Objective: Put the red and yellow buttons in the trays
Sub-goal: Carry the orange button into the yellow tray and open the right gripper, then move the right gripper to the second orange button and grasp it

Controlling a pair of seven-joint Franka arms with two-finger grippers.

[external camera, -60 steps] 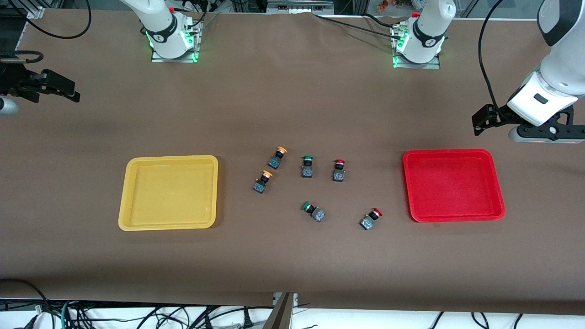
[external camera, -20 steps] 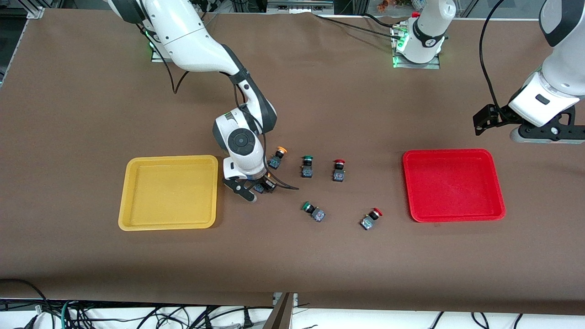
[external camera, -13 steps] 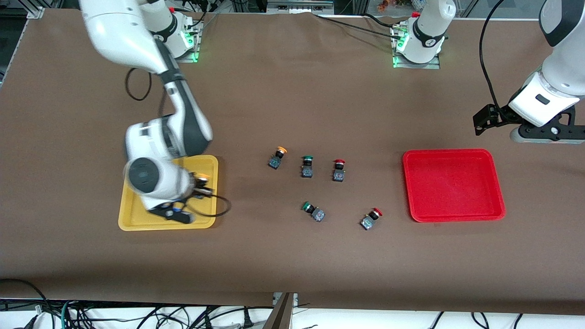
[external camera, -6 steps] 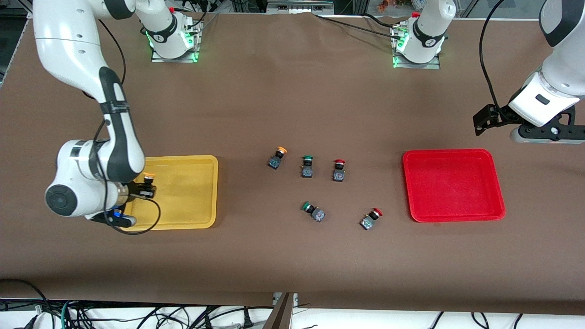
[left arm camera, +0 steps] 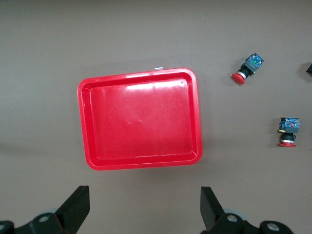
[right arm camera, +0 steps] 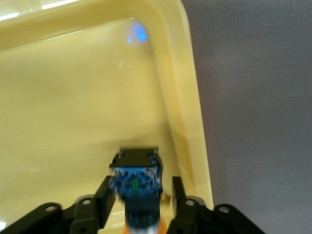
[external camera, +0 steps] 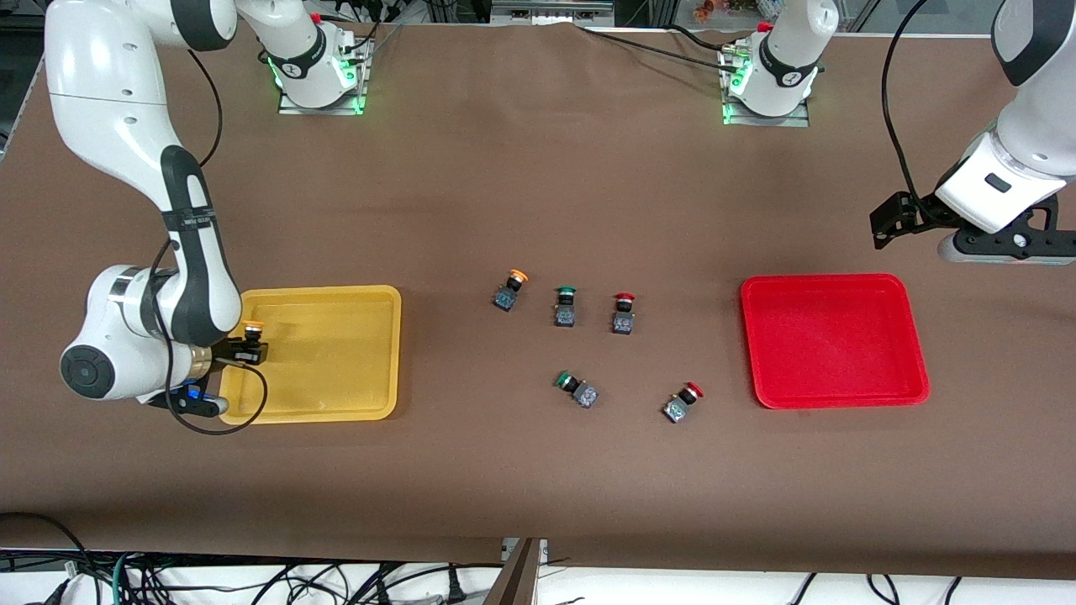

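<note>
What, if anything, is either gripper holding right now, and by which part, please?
The right gripper is letting go of a yellow button's dark body, over the yellow tray. The left gripper holds nothing.

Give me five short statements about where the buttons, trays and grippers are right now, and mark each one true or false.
1. The right gripper is letting go of a yellow-capped push-button switch over the shallow yellow plastic tray. True.
2. The shallow red plastic tray already holds a red-capped switch. False: it is empty; both red-capped switches lie on the brown table.
3. The left gripper is open above the table near the red tray. True.
4. Two green-capped switches lie on the table. True.
5. Two yellow-capped switches lie on the table. False: only one.
</note>
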